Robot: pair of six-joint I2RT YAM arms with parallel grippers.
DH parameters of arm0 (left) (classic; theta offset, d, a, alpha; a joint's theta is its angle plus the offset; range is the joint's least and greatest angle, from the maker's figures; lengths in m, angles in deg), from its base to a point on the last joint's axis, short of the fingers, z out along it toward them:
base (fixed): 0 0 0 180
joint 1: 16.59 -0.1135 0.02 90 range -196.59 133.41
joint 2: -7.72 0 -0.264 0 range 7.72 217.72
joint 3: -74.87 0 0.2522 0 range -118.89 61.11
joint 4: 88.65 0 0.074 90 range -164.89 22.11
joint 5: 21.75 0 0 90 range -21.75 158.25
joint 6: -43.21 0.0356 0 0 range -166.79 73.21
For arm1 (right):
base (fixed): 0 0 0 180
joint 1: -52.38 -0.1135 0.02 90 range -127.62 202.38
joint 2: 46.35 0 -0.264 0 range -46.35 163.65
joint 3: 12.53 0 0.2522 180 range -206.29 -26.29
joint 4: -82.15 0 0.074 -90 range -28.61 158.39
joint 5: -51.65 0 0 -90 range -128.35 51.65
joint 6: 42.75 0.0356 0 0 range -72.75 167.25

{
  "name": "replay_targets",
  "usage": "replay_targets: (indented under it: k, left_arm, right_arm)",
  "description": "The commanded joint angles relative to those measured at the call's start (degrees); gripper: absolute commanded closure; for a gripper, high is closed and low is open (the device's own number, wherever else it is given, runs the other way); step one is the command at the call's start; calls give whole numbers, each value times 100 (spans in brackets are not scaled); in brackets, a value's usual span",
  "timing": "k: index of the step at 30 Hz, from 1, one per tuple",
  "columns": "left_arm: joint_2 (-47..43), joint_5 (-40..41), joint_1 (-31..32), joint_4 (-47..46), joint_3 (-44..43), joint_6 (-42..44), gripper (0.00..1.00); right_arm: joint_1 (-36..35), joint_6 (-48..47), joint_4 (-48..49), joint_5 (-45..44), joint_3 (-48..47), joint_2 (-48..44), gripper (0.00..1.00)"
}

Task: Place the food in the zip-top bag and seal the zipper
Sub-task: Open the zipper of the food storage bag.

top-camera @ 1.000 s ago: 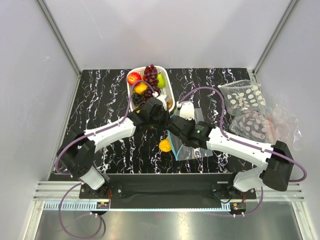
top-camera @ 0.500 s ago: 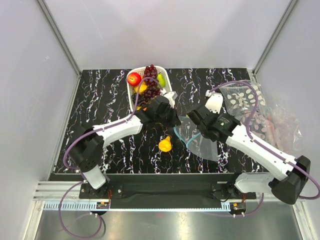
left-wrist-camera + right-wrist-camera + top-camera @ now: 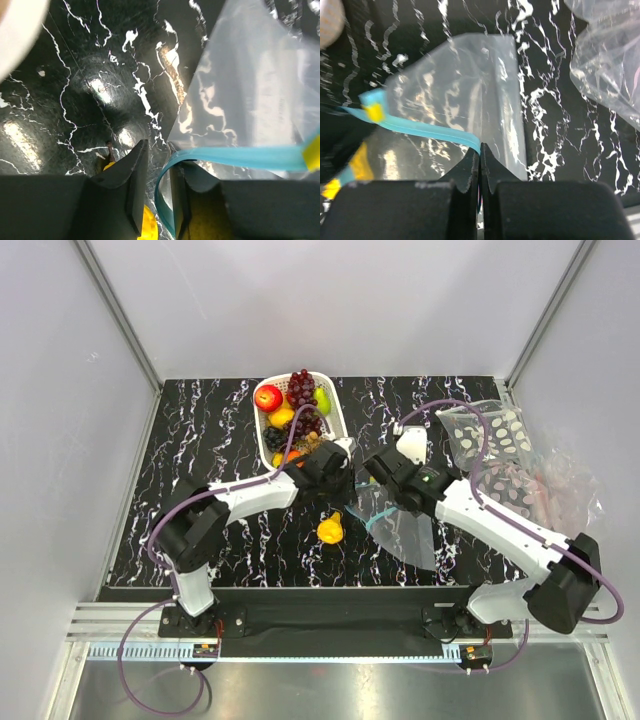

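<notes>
right gripper (image 3: 480, 150) has raised the zip-top bag (image 3: 470, 85), pinching its zipper (image 3: 420, 131); left gripper (image 3: 157, 150) gapes slightly around it.

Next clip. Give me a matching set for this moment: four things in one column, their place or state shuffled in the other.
Things:
1. red apple
2. yellow fruit
3. right claw
4. patterned bag

Places or states:
A. loose on the bare table between the two arms
B. at the table's right edge
C. in the white basket
D. shut on the teal zipper

Pairs: 1-C, 2-A, 3-D, 4-B
</notes>
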Motion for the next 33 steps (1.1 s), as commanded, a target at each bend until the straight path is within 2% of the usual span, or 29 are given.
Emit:
replay_targets:
  k: [1, 4, 6, 9, 16, 25, 29, 33]
  left_arm:
    - [99, 354, 23, 63, -327, 122, 73]
    - [82, 380, 32, 81, -327, 131, 73]
    - [73, 398, 32, 81, -292, 148, 79]
    - [73, 398, 23, 98, -248, 157, 82]
    - [-41, 451, 14, -32, -72, 148, 100]
    - [-436, 704, 32, -718, 490, -1, 100]
    - [-516, 820, 58, -842, 605, -45, 100]
    - [-603, 855, 58, -921, 684, -36, 100]
  right_arm:
    - [58, -227, 48, -22, -554, -312, 96]
    - [58, -289, -75, -74, -687, -330, 96]
    - [58, -280, -206, -188, -687, -303, 96]
    - [93, -210, -408, -364, -661, -295, 96]
    - [348, -149, -656, -391, -459, -286, 89]
    - [348, -87, -67, 645, 51, 233, 83]
    - [348, -131, 109, 778, 148, 250, 74]
    - [348, -184, 101, 717, 183, 373, 73]
